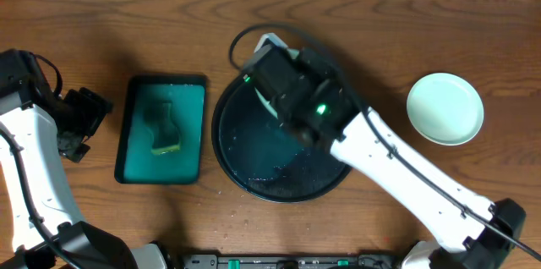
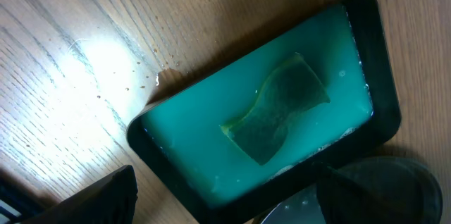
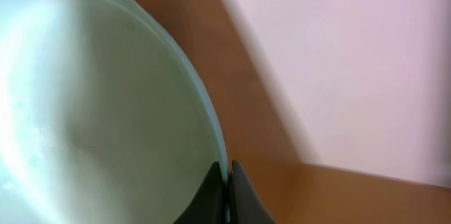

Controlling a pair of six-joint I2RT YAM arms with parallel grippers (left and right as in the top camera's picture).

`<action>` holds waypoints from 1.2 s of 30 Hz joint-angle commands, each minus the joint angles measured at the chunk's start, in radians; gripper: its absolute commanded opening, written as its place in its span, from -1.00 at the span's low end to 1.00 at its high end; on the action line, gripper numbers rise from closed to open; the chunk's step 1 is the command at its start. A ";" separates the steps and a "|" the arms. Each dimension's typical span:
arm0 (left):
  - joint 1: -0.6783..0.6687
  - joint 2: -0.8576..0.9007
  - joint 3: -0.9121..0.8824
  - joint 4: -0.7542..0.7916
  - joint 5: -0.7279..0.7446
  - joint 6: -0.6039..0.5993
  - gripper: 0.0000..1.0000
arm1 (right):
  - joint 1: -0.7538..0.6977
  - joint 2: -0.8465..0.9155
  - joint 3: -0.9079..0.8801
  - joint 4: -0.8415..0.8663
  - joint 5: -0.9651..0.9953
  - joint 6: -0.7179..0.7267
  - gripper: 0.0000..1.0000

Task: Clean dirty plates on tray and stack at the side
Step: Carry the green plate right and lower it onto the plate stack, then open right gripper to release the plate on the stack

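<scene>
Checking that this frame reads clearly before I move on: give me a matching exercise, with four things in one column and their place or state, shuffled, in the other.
Things
1. sponge
2. mint plate at the side
3. right gripper
4. left gripper

Places or states
A. open, holding nothing, left of the teal tray
B. on the table, right of the black tray
C. shut on the rim of a pale plate
D. lying in the teal tray

Pairs: 1-D, 2-B, 3-C, 4-A
</scene>
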 commanded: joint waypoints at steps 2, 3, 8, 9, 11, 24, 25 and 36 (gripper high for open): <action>-0.004 0.003 -0.006 -0.002 -0.006 0.006 0.64 | -0.162 0.051 -0.058 -0.001 -0.436 0.488 -0.97; -0.004 0.003 -0.006 -0.002 -0.006 0.006 0.64 | -0.199 0.054 -0.072 0.003 -0.479 0.536 -0.97; -0.004 0.003 -0.006 -0.002 -0.006 0.006 0.64 | -0.466 0.069 -0.093 0.015 -0.825 0.587 -0.98; -0.004 0.003 -0.006 -0.002 -0.006 0.006 0.64 | -0.505 0.069 -0.093 0.017 -0.873 0.586 -0.98; -0.004 0.003 -0.006 -0.002 -0.006 0.006 0.64 | -0.622 0.069 -0.093 0.019 -1.025 0.586 -0.97; -0.004 0.003 -0.006 -0.002 -0.006 0.006 0.64 | -1.269 0.069 -0.132 -0.065 -1.119 0.587 -0.98; -0.004 0.003 -0.006 -0.002 -0.006 0.006 0.64 | -1.303 0.069 -0.146 -0.064 -1.111 0.587 -0.97; -0.004 0.003 -0.006 -0.001 -0.006 0.006 0.64 | -1.503 0.069 -0.354 0.097 -1.066 0.628 -0.98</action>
